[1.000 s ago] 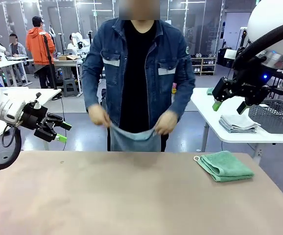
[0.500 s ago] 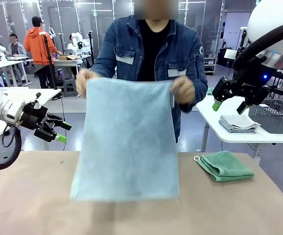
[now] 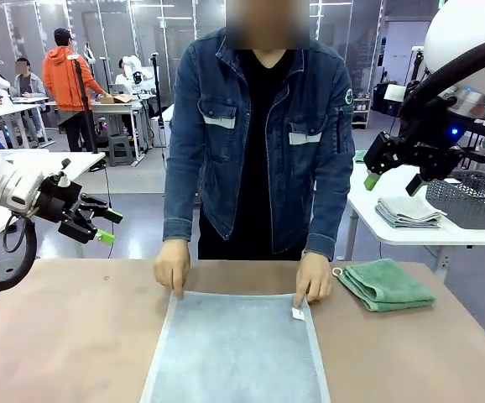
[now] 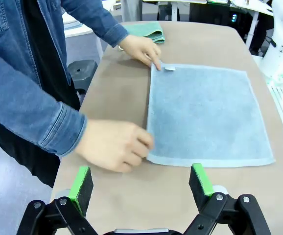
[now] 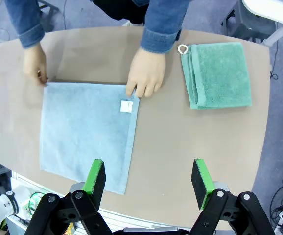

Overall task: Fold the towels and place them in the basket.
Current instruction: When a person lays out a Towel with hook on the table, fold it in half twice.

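Observation:
A pale grey-blue towel (image 3: 234,348) lies spread flat on the brown table, its white tag (image 3: 298,313) at the far right corner. The person's hands (image 3: 173,267) press its two far corners. A mint green towel (image 3: 385,284) lies folded at the table's right side. My left gripper (image 3: 111,227) hangs open off the table's left edge. My right gripper (image 3: 392,182) is open, high at the right. From the wrists, the left gripper (image 4: 140,181) and right gripper (image 5: 148,177) look down on the blue towel (image 4: 207,115) (image 5: 87,129) and the green towel (image 5: 220,73), both empty.
A grey lattice basket (image 3: 473,197) and a stack of folded cloths (image 3: 406,211) sit on a white side table (image 3: 368,227) at the right. The person stands at the table's far edge. Bare tabletop (image 3: 66,336) lies left of the blue towel.
The person raised the blue towel, held it up open, then laid it flat on the table with both hands on its far corners. Neither arm moved.

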